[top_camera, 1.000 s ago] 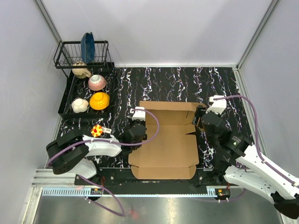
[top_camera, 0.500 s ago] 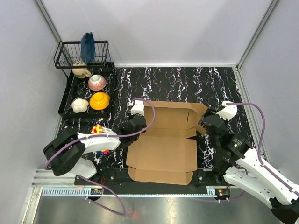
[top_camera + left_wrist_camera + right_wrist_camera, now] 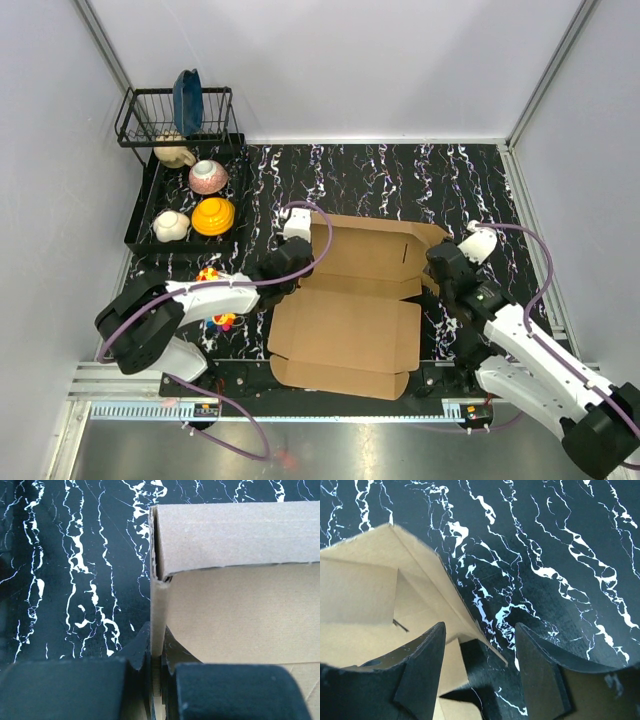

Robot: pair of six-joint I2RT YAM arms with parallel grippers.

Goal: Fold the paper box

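Box location: the paper box (image 3: 345, 330) lies on the black marbled table (image 3: 380, 180), between the 2 arms and well apart from the tray of bowls (image 3: 137, 218) at the far left.
Left end effector: the left gripper (image 3: 283, 262) is pressed together on the box's left side edge. The wrist view shows the thin cardboard wall (image 3: 235, 610) pinched between both fingers (image 3: 156, 650).
Right end effector: the right gripper (image 3: 437, 262) stands spread at the box's far right corner. In its wrist view the raised corner flap (image 3: 365, 600) runs between the 2 fingers (image 3: 480, 645) and no clamping contact is visible.
Done: judged early stage. The far section appears lifted along its crease, and the 2 side flaps there are partly raised.
Left to do: the near panel and its front flap lie flat. No walls are locked and no tabs are tucked. The lid is not closed. Most of the folding appears to remain.
Heading: the open inner face points up, with the flat front flap toward the arm bases and the raised section toward the far wall.
Long axis: runs near to far, skewed slightly, with the near end shifted left and the far end shifted right.
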